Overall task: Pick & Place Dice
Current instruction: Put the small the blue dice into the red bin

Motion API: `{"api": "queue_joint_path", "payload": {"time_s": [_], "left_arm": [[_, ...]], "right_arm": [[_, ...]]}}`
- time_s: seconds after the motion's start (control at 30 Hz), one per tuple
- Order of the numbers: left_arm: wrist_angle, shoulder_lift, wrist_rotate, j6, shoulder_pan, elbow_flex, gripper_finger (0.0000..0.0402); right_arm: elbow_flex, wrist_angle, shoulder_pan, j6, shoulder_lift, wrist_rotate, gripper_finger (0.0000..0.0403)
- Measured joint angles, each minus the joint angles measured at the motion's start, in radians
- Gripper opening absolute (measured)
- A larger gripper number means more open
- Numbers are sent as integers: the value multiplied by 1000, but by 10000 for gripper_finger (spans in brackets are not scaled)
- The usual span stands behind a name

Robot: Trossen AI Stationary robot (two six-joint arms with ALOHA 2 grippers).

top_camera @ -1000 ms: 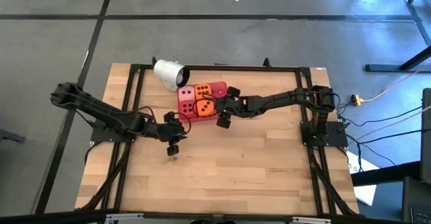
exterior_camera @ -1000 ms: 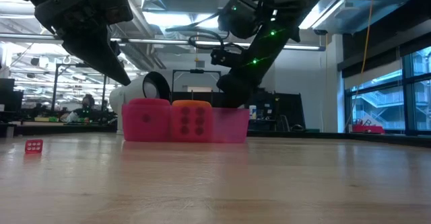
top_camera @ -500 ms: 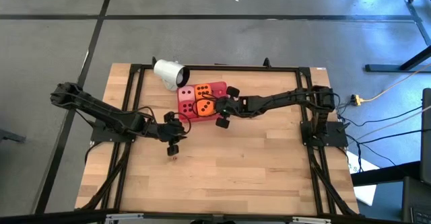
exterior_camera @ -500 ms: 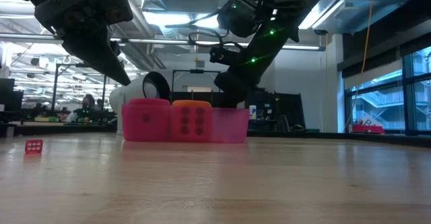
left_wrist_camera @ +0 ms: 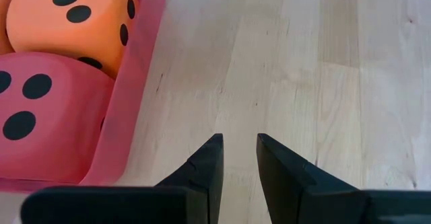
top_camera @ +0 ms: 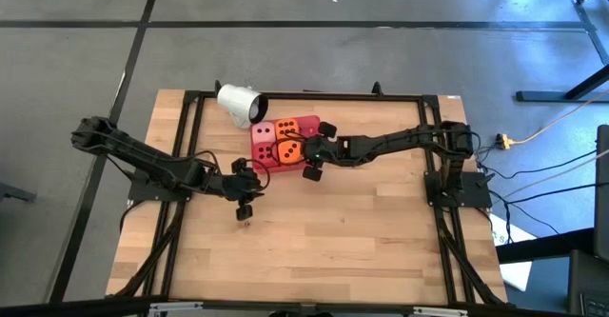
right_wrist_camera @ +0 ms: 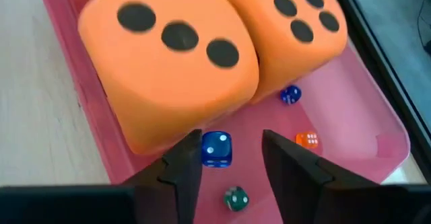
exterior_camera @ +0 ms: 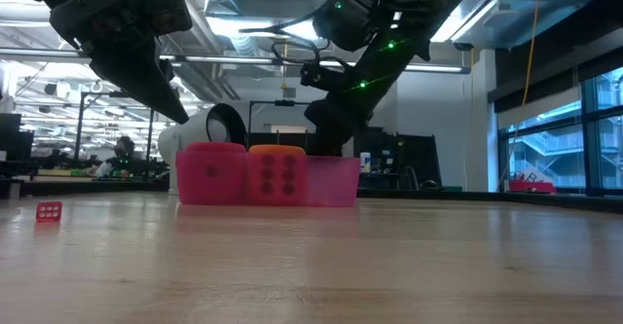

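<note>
Red tray (top_camera: 309, 125), tipped white cup (top_camera: 238, 102)

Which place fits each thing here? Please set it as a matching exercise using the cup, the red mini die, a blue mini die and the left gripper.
Things:
1. cup
2. red mini die
3. blue mini die
4. left gripper

Places:
A. in the tray
B. above bare wood beside the tray
C. on its side, beyond the tray
D. lying on the wood, apart from the tray

Pairs: 1-C, 2-D, 3-A, 4-B
</note>
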Motion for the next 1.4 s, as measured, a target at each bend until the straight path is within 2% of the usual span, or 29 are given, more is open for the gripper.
{"api": "queue_joint_path", "payload": {"time_s": [0.13,0.33,0.6,0.7,0.9,1.03,1.4], "left_arm": [[0,0,0,0,0,0,86],[0,0,0,0,0,0,86],[0,0,0,0,0,0,86],[0,0,0,0,0,0,86],[0,0,-1,0,0,0,86],[0,0,-2,0,0,0,86],[1,0,-2,0,0,0,86]], "right_arm": [[0,39,7,-13,0,-17,167],[1,78,23,-119,0,-78,171],[1,75,25,-275,0,-18,171],[1,74,27,-380,0,-26,171],[1,66,27,-752,0,-182,171],[1,60,26,-927,-1,-214,171],[1,117,12,-973,0,-184,172]]}}
